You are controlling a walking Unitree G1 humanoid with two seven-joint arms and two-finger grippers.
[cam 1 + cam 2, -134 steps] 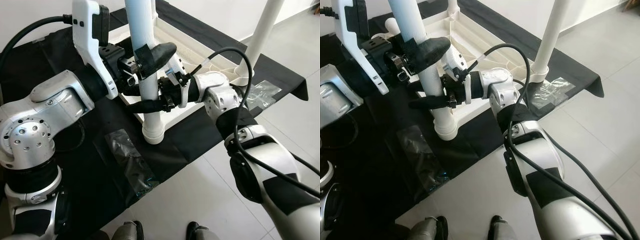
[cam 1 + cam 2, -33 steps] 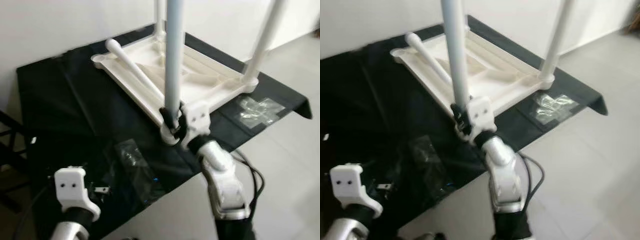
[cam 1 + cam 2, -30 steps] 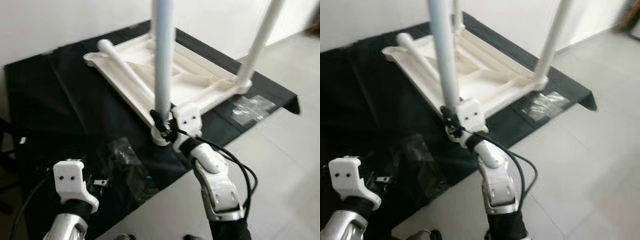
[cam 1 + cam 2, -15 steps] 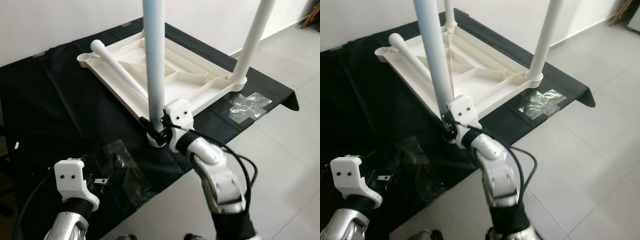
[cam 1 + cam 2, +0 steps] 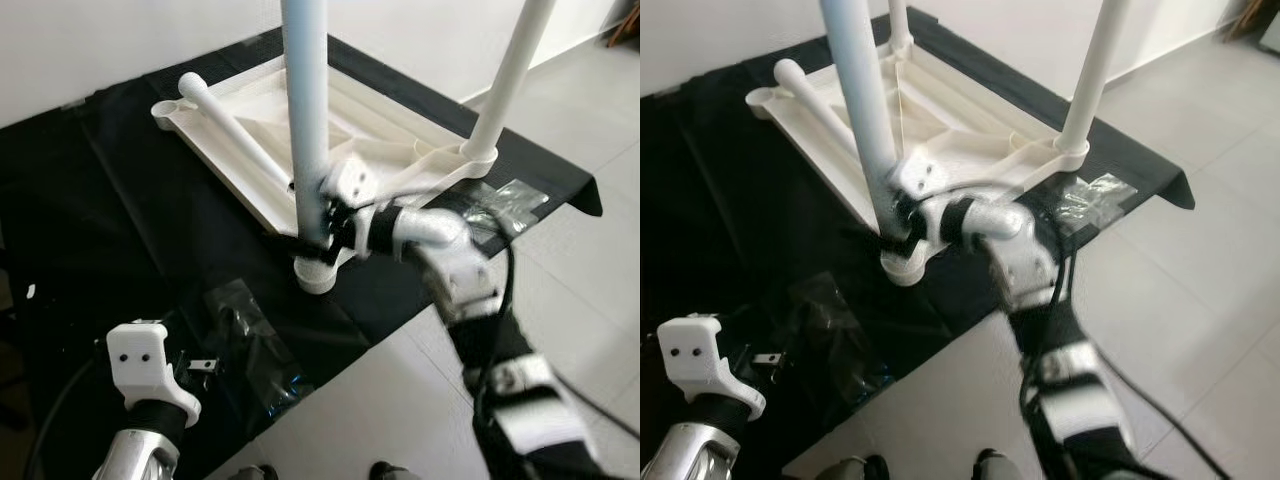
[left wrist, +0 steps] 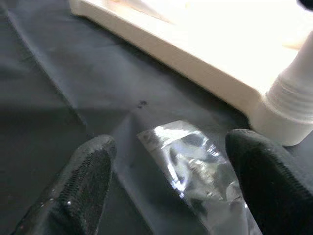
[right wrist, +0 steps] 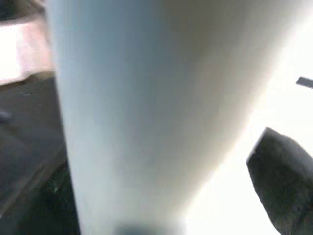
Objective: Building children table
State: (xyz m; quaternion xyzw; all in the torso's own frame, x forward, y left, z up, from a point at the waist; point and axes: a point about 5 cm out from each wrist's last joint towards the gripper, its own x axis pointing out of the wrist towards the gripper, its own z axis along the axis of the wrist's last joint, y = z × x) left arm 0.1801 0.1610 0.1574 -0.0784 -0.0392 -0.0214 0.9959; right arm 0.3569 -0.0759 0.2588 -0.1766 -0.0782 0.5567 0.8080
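Black cloth (image 5: 120,200) underlies the tabletop (image 5: 400,125); the upright leg (image 5: 308,130), frame centre, stands between the right gripper's open fingers; the left gripper (image 6: 166,191) is held wide, lower left.

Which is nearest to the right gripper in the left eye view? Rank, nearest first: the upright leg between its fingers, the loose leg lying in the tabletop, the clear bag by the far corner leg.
1. Upright leg, between the right gripper's fingers.
2. Loose leg, lying on the upturned tabletop, to the robot's left.
3. Clear bag, on the black cloth to the robot's right.
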